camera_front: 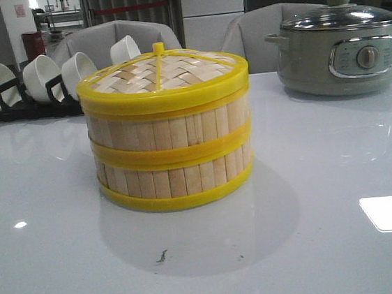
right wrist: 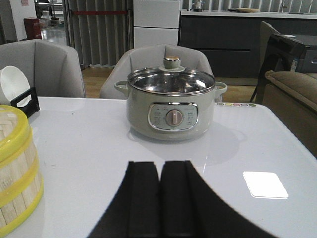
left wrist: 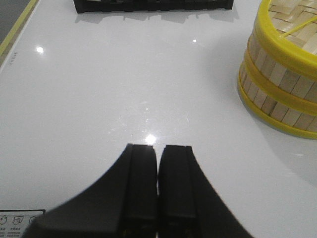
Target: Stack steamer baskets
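Observation:
Two steamer baskets [camera_front: 172, 153] of pale bamboo slats with yellow rims stand one on the other at the table's middle, topped by the woven yellow-rimmed lid [camera_front: 161, 72]. The stack [left wrist: 280, 79] also shows at the edge of the left wrist view, and the same stack [right wrist: 17, 173] at the edge of the right wrist view. My left gripper [left wrist: 158, 147] is shut with nothing in it, over bare table well apart from the stack. Facing the pot, my right gripper [right wrist: 160, 163] is shut and holds nothing. Neither gripper appears in the front view.
A grey-green electric pot [camera_front: 340, 51] with a glass lid stands at the back right, also seen as the pot [right wrist: 171, 106] ahead of my right gripper. A black rack of white bowls [camera_front: 38, 83] lines the back left. Grey chairs [camera_front: 114, 36] stand behind the table.

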Motion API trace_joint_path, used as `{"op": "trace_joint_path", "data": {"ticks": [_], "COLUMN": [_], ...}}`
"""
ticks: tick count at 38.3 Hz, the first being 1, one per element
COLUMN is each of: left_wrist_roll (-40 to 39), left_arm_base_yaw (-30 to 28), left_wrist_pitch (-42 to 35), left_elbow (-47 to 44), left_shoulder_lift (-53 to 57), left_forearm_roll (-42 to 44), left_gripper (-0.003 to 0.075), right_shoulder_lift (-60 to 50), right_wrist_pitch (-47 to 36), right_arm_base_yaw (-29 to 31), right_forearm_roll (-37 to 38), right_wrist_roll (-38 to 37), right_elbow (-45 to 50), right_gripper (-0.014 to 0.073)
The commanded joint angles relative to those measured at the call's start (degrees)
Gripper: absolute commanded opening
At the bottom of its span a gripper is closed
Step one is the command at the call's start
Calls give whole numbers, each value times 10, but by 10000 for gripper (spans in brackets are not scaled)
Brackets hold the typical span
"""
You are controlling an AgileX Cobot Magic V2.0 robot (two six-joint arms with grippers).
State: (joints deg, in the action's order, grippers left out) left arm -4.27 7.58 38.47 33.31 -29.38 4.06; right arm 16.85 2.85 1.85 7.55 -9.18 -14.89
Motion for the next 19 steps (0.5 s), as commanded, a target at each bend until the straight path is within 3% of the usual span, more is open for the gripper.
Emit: {"op": "trace_joint_path", "data": {"ticks": [1,4,6,15,19], "left_wrist_roll": [-3,-8,-42,-22,-22], "left_arm_base_yaw": [-2,-2,-2,-10,-13], "left_wrist_pitch": [-43,-53,-107,-352,-408], "left_elbow": [15,14,6,-115,-184], "left_shoulder_lift": [6,27,45,140,182], "left_forearm_roll": [14,42,-1,-25,-34], "left_gripper": [87,87,87,87,87], "right_shoulder_lift": [3,3,3,3,3], "right_wrist_pitch": [-54,-54,-54,-54,-54], "right_arm_base_yaw": [4,4,4,4,4], "right_forearm_roll": [2,2,2,2,2], "right_wrist_roll": [2,2,2,2,2], "right_elbow": [-17,-17,-17,-17,-17], "right_gripper": [50,50,50,50,50]}}
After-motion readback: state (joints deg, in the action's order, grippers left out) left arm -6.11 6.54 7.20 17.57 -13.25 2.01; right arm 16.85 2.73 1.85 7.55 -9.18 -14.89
